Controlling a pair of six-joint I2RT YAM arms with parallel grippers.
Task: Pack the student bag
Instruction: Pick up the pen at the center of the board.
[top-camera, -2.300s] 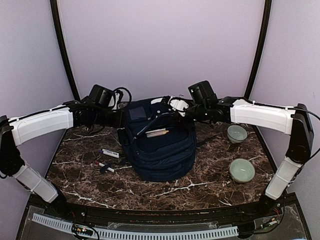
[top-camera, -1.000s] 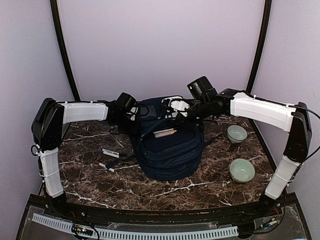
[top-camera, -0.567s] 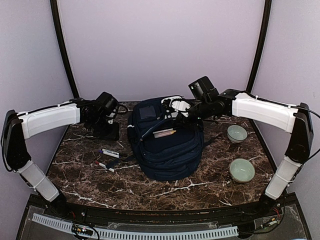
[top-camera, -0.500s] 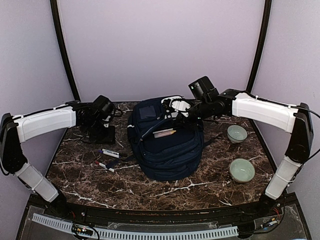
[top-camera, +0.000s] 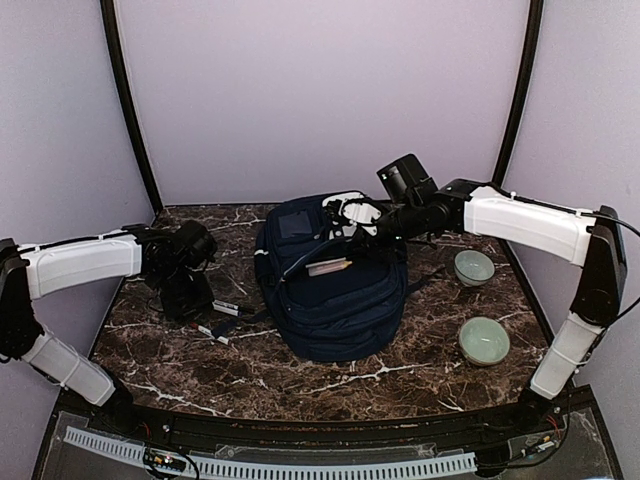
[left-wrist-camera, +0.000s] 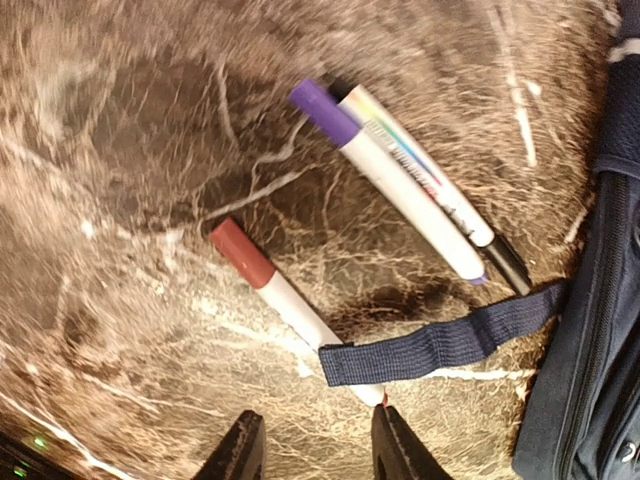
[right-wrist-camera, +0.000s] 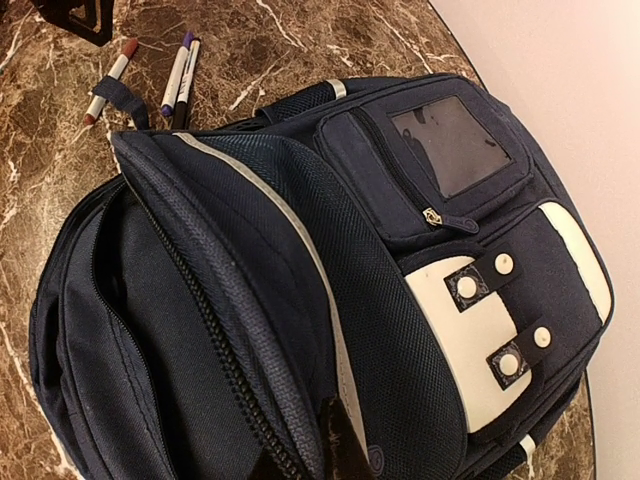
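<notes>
Navy student bag (right-wrist-camera: 400, 330), unzipped, white buckled patch (right-wrist-camera: 462, 350)

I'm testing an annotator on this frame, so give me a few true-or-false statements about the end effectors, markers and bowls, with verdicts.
1. The right end effector is shut on the student bag's open flap. True.
2. The left end effector holds a marker. False: it is open above the table, gripping nothing.
3. A strap of the bag lies across the red-capped marker. True.
4. The two green bowls are stacked. False: they sit apart on the table.
5. The purple-capped marker is inside the bag. False: it lies on the table beside it.
</notes>
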